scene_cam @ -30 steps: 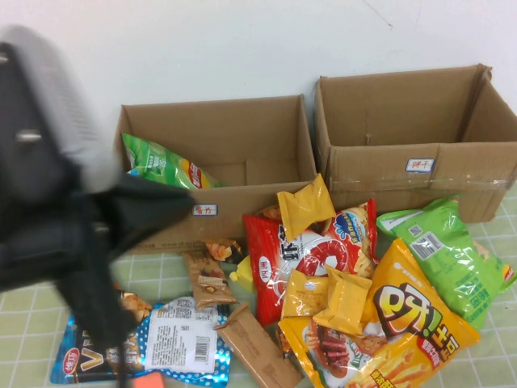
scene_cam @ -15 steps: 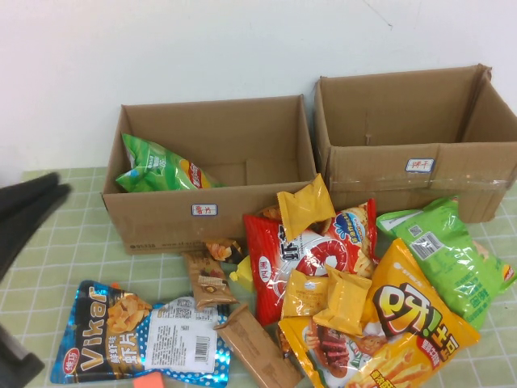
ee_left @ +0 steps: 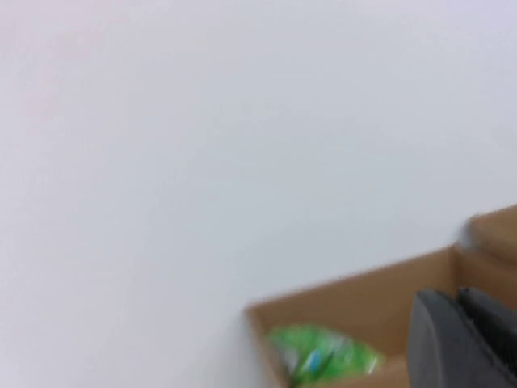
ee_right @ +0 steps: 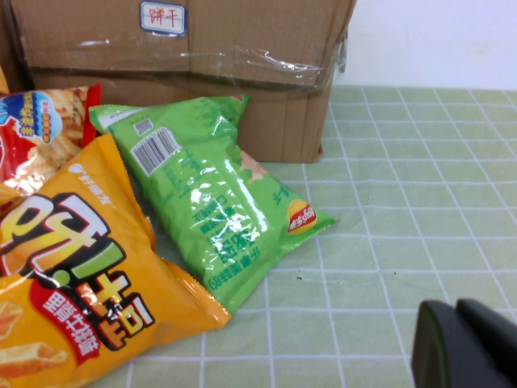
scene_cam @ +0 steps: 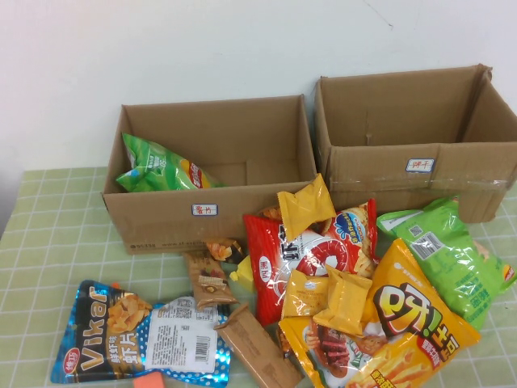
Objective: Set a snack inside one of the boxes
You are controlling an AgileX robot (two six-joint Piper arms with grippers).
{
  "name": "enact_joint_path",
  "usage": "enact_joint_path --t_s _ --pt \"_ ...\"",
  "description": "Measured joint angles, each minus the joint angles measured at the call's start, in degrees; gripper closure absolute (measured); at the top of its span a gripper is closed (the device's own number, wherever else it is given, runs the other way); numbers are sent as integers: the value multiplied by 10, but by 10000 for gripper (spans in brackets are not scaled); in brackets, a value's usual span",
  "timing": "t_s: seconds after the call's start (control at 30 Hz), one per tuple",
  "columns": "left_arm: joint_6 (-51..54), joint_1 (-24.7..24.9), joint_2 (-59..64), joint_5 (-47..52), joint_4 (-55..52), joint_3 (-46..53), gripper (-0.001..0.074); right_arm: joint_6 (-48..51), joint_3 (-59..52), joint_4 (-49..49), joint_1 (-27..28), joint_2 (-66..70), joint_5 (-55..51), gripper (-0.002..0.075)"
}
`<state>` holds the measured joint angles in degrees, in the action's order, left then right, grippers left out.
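Observation:
Two open cardboard boxes stand at the back of the table. The left box (scene_cam: 161, 222) holds a green chip bag (scene_cam: 157, 170) at its left end. The right box (scene_cam: 380, 174) shows no snack inside. Neither arm shows in the high view. My left gripper (ee_left: 454, 299) is shut and empty, raised in front of the wall near the left box (ee_left: 363, 299) and its green bag (ee_left: 319, 356). My right gripper (ee_right: 456, 309) is shut and empty, raised over the mat, to the right of the green bag (ee_right: 210, 202) lying in front of the right box (ee_right: 202, 40).
Loose snacks lie in front of the boxes: a blue Vikar bag (scene_cam: 137, 335), a brown bar (scene_cam: 254, 347), a red bag (scene_cam: 295, 255), small yellow packs (scene_cam: 305, 206), a big orange bag (scene_cam: 412, 315) and a green bag (scene_cam: 444, 255). Green checked mat shows at the left.
My left arm, which filled the left of the high view, has pulled back to the left and out of that view. The snacks and boxes have not moved.

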<state>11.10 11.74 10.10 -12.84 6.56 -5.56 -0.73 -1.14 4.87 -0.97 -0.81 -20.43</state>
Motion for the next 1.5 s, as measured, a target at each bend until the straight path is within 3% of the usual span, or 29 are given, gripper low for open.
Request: enact_joint_path --t_s 0.23,0.43,0.67,1.5 --pt "-76 -103 -72 46 -4 68 736 0 0 0 0 0 0 728" --pt "-83 -151 -87 170 -7 68 736 0 0 0 0 0 0 728" --pt "-83 -153 -87 304 -13 67 736 0 0 0 0 0 0 728" --pt "-58 -153 -108 310 11 67 736 0 0 0 0 0 0 728"
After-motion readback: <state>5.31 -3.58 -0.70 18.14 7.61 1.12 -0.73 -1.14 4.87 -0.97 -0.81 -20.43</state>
